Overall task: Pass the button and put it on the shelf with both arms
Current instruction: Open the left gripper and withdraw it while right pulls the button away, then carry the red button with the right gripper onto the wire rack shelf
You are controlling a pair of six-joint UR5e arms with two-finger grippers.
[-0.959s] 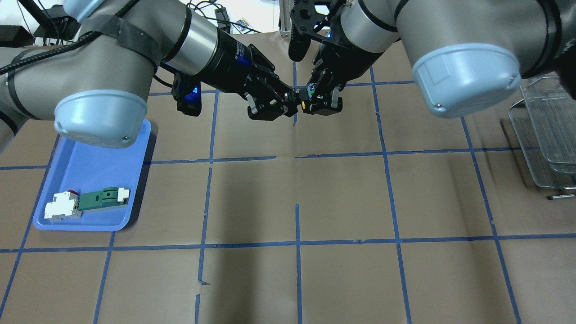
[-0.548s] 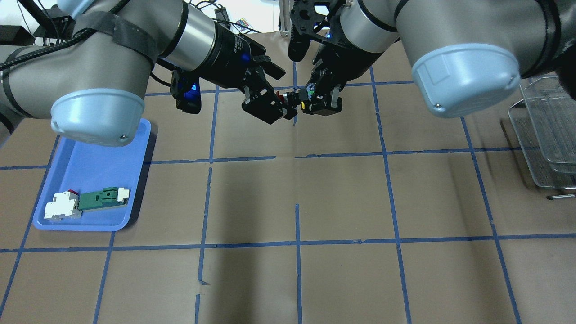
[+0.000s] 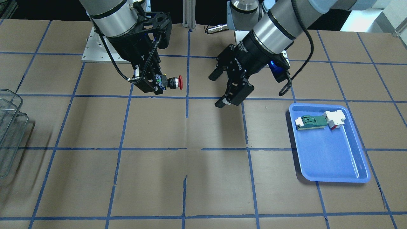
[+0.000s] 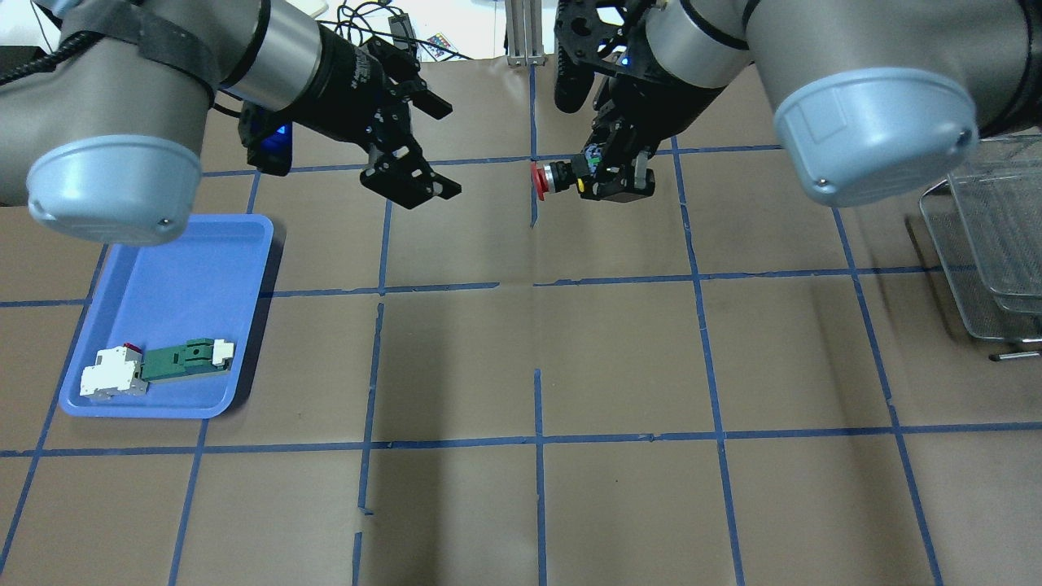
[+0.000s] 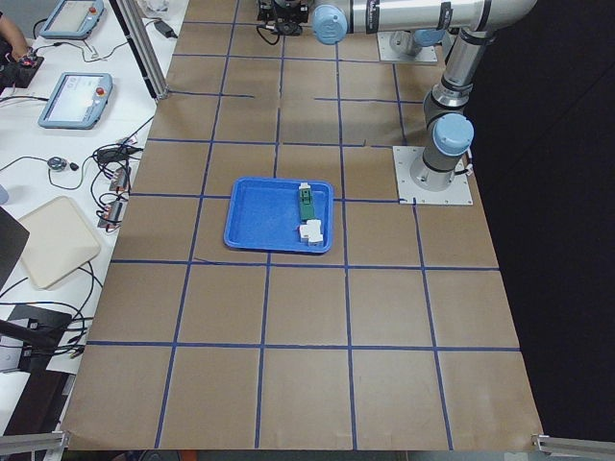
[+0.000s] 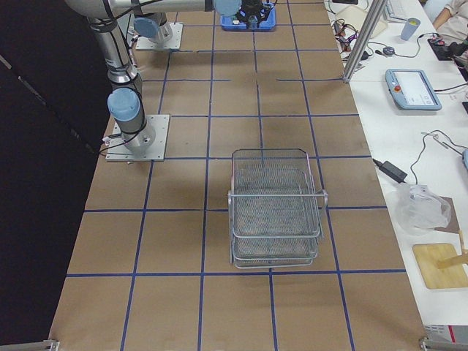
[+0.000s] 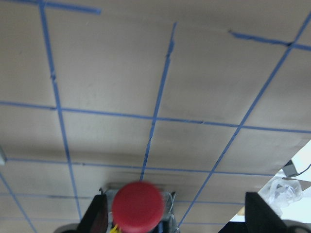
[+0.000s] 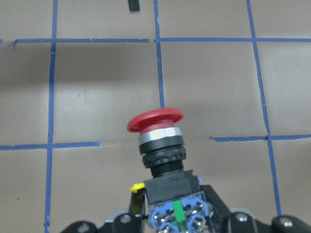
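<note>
Jutting from right pincer [image 3: 158, 83], button [image 3: 173, 82] shows red cap.

1. A robotics lab: the left arm [image 5: 450, 72] and right arm [image 6: 117, 51] are bolted through metal base plates [image 5: 408, 192] to a brown-papered table [image 4: 619, 358] gridded with blue tape.
2. White side benches [image 6: 409, 139] carry teach pendants [image 6: 413, 89] and loose cables [image 5: 120, 154].
</note>
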